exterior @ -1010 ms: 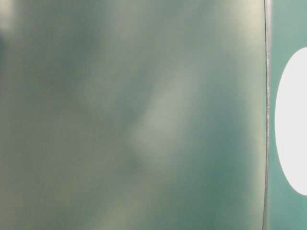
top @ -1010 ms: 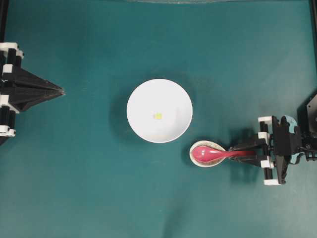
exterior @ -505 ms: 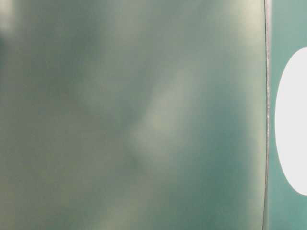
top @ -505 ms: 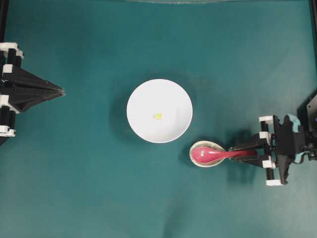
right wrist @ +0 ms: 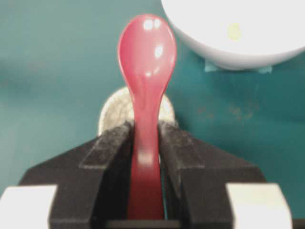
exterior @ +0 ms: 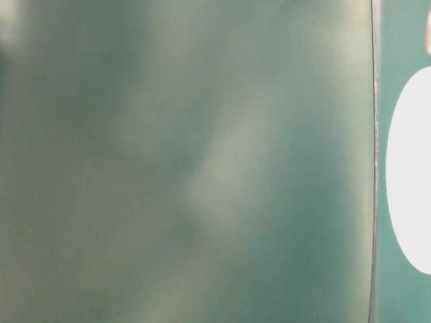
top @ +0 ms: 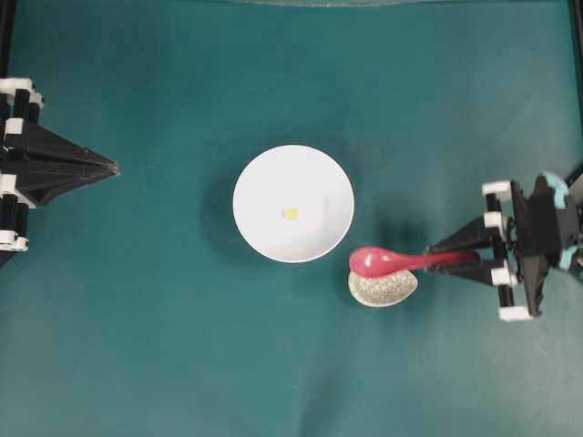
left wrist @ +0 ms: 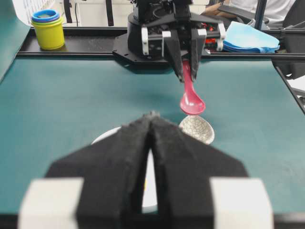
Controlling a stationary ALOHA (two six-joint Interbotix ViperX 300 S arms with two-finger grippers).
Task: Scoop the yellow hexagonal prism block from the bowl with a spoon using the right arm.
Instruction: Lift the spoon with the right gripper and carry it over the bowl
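Yellow hexagonal prism block (top: 290, 213) is where you left it, lying near the middle of the white bowl (top: 264, 173) at the centre of the green table (top: 182, 364). What you have changed is the spoon (top: 387, 262): a second ago its scoop lay inside the speckled egg-shaped dish (top: 387, 289), and now it has come up out of that dish. In the overhead view the scoop sits over the dish's far rim, close to the bowl's near-right edge, and the dish's inside is uncovered. The dish and the bowl have not shifted.

Going left to right: your left gripper (top: 111, 167) rests at the table's left edge, its black fingers (left wrist: 128, 143) pressed together to a point with nothing between them, aimed at the bowl (unchanged from a second ago). The bowl comes next, then the dish just off its near-right side, then the spoon's handle running right toward the right-hand edge.

There your right gripper (top: 455, 259) has the handle clamped between its two black fingers (right wrist: 112, 143), partly closed around it. From the right wrist view the spoon points straight out ahead of the gripper, hollow side up, with the dish below and behind the scoop and the bowl, block inside, ahead to the right. The left wrist view shows the right arm (left wrist: 167, 24) reaching down and forward, the spoon sloping down from the fingers and its scoop hanging clear above the dish. Compared with before, the wrist has turned slightly in the overhead view.
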